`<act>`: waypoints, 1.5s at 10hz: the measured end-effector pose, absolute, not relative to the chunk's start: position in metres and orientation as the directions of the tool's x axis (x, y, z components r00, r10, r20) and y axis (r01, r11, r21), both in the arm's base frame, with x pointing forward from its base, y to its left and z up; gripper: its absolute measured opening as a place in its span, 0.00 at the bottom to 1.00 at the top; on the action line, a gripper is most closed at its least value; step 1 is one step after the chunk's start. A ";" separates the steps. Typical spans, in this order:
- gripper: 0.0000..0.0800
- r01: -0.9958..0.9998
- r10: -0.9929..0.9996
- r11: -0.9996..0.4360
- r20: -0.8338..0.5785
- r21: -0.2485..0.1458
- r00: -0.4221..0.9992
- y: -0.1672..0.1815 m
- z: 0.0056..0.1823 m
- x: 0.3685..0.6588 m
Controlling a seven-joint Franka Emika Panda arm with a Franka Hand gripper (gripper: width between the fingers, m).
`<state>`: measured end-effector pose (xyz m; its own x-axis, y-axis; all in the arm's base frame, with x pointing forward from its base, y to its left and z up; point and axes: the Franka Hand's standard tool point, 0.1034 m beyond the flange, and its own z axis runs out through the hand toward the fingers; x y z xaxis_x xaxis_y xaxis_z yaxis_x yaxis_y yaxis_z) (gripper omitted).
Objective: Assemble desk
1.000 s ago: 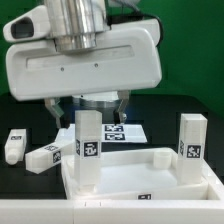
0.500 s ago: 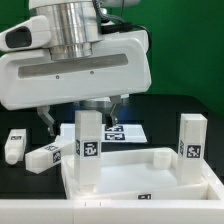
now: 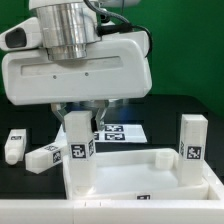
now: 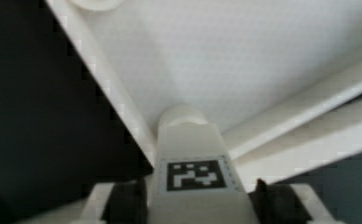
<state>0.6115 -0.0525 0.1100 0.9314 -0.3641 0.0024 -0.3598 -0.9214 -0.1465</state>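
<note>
The white desk top (image 3: pixel 150 172) lies at the front with its raised rim up. A white tagged leg (image 3: pixel 78 150) stands upright at its corner on the exterior view's left. My gripper (image 3: pixel 80 118) is over that leg's top, shut on it. In the wrist view the leg (image 4: pixel 197 150) runs between my fingers (image 4: pixel 121 203), with the dark pads against both its sides, my gripper (image 4: pixel 196 200) around it and the desk top (image 4: pixel 249 60) beyond. A second leg (image 3: pixel 191 145) stands at the corner on the exterior view's right.
Two loose legs (image 3: pixel 13 146) (image 3: pixel 45 157) lie on the black table at the exterior view's left. The marker board (image 3: pixel 122 132) lies behind the desk top. The gripper body hides much of the back.
My gripper has come down and moved toward the exterior view's left. The held leg has shifted left with it, toward the desk top's left corner.
</note>
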 end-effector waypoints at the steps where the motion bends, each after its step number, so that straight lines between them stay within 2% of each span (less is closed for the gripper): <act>1: 0.36 -0.522 -0.525 -0.841 -0.021 -0.144 0.851 -0.051 0.111 0.617; 2: 0.36 -0.666 -0.667 -0.733 -0.045 -0.138 0.744 -0.049 0.111 0.619; 3: 0.36 -0.839 -0.834 -0.533 -0.097 -0.113 0.543 -0.043 0.110 0.621; 4: 0.36 -0.937 -0.926 -0.343 -0.141 -0.070 0.349 -0.041 0.111 0.628; 6: 0.36 -0.997 -0.981 -0.077 -0.178 -0.031 0.082 -0.043 0.112 0.634; 8: 0.36 -0.996 -0.980 -0.089 -0.178 -0.032 0.093 -0.043 0.111 0.634; 9: 0.46 -0.988 -0.973 -0.146 -0.175 -0.042 0.151 -0.043 0.112 0.634; 10: 0.63 -0.922 -0.908 -0.378 -0.160 -0.084 0.387 -0.043 0.114 0.632; 11: 0.63 -0.810 -0.798 -0.574 -0.137 -0.121 0.586 -0.044 0.116 0.632; 12: 0.78 -0.697 -0.685 -0.704 -0.125 -0.140 0.717 -0.045 0.116 0.630; 15: 0.81 -0.576 -0.567 -0.803 -0.101 -0.155 0.818 -0.046 0.115 0.630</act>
